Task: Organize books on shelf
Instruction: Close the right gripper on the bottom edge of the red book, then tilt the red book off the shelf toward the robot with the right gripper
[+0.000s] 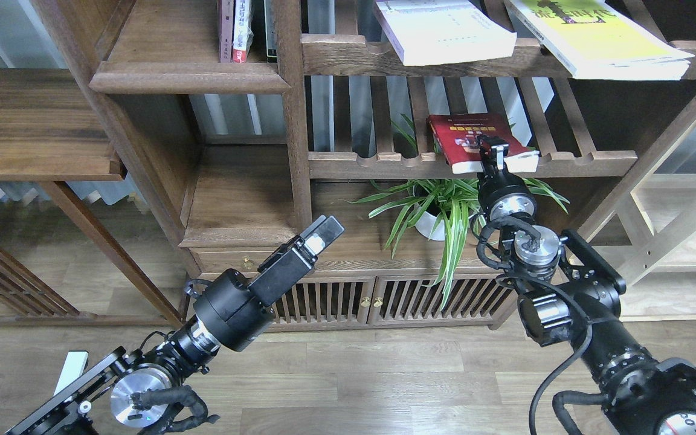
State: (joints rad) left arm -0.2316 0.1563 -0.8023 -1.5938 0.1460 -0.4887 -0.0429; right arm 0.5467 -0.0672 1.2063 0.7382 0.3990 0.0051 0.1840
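Three paperbacks are seen lying flat: a dark red book (475,140) lies on the lower slatted rack (384,163), overhanging its scalloped front rail, while a white book (444,30) and a yellow-green book (608,36) overhang the upper rack's front edge. The red book's front edge is pinched by the right gripper (493,158). The left gripper (324,232) is held apart before the solid shelf (245,199); its finger spread cannot be told.

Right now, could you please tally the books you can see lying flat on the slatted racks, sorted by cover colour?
Dark red: 1, the dark red book on the lower rack, at the right gripper.
White: 1, the white book on the upper rack.
Yellow-green: 1, the yellow-green book on the upper rack.
Total: 3
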